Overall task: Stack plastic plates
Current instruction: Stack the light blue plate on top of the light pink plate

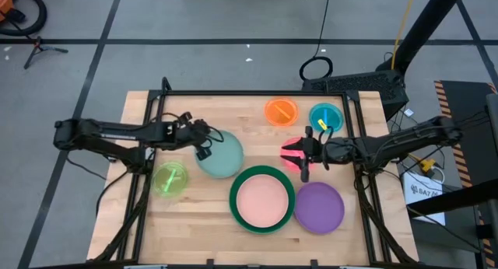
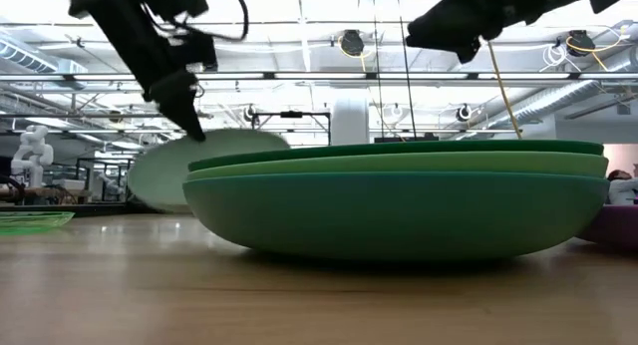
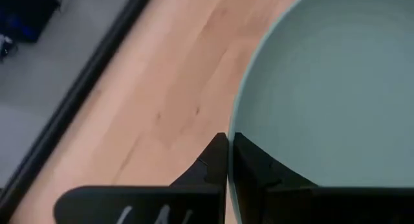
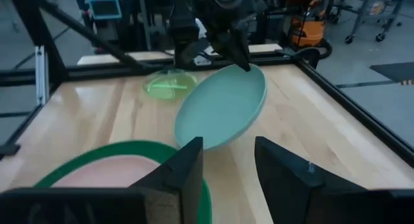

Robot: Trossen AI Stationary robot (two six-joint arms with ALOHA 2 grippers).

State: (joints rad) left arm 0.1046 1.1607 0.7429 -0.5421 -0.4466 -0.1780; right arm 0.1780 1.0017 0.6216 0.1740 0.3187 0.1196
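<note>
My left gripper [image 1: 207, 143] is shut on the left rim of a mint plate [image 1: 223, 155], which is tilted up on that side. My right gripper [image 1: 290, 154] hovers open above a magenta plate [image 1: 293, 162] and touches nothing. A pink plate [image 1: 261, 200] lies in a stack of large plates, with a dark green one [image 1: 262, 173] uppermost; the low view shows light green and teal plates [image 2: 399, 210] beneath. Lying flat on the table are a purple plate [image 1: 320, 207], an orange plate [image 1: 281, 111], a teal plate [image 1: 326, 117] and a yellow-green plate [image 1: 170, 179]. My left gripper pinches the mint plate's rim [image 3: 240, 130] on the plate's left side, one finger inside the bowl and one outside. The fingers [image 2: 187, 114] come down from above, slanting from the table's left. The plate is tilted, its held edge [image 4: 253, 70] raised and its opposite edge low by the table.
A black frame rail [image 1: 249, 92] runs around the tabletop. Bare wood lies along the near edge [image 1: 194, 234] and at the far left [image 1: 194, 110]. The big stack sits close to the right of the tilted mint plate.
</note>
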